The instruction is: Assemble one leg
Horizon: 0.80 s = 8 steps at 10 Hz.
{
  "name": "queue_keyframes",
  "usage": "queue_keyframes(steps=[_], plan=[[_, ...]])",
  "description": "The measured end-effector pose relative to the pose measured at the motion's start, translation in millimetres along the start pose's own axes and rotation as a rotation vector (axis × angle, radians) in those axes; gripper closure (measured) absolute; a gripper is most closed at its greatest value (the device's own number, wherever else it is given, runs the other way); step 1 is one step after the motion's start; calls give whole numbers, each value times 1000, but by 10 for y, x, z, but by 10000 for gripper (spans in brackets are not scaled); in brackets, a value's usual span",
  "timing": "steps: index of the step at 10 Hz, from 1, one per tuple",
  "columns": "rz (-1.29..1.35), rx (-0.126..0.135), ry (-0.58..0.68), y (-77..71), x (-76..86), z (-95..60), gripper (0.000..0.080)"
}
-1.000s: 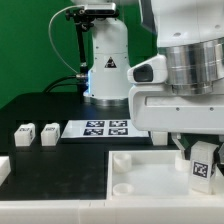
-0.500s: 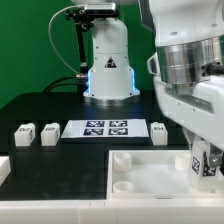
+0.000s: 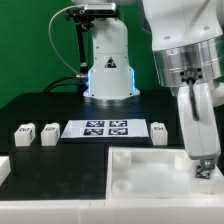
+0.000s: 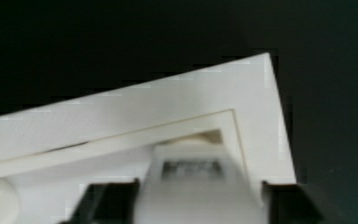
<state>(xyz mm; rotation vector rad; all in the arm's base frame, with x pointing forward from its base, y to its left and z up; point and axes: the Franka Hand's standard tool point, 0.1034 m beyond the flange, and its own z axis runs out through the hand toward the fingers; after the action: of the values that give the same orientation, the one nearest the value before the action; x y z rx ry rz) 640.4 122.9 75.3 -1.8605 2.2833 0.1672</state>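
My gripper (image 3: 203, 172) hangs at the exterior view's right, over the right side of the large white tray-like piece (image 3: 140, 172). It is shut on a leg (image 3: 204, 166), a small white post whose tag partly shows between the fingers. In the wrist view the dark fingers (image 4: 112, 206) flank the blurred white leg (image 4: 194, 178), with a corner of the white piece (image 4: 247, 90) below the gripper (image 4: 194, 208). Three more legs lie on the black table: two at the left (image 3: 24, 133) (image 3: 49, 132) and one right of the middle (image 3: 158, 131).
The marker board (image 3: 105, 128) lies flat between the loose legs. The robot's white base (image 3: 108, 65) stands behind it. Another white part (image 3: 3, 170) shows at the exterior view's left edge. A green wall closes the back.
The arm has shifted slightly toward the exterior view's left and the wrist has turned, uncovering the leg beside the marker board. The held leg stays over the white piece's right side.
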Motion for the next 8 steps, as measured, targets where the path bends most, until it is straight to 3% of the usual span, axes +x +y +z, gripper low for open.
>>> queue_keyframes(steps=[1,2,3,6,8], plan=[[-144,-2,1,6,9,7,310],[-311,-20,8,21,22,8,310],[-533,-56,21,34,9,16,183],[-827,-52,15,16,14,18,151],[-1160,-80,13,-22,94,-3,150]])
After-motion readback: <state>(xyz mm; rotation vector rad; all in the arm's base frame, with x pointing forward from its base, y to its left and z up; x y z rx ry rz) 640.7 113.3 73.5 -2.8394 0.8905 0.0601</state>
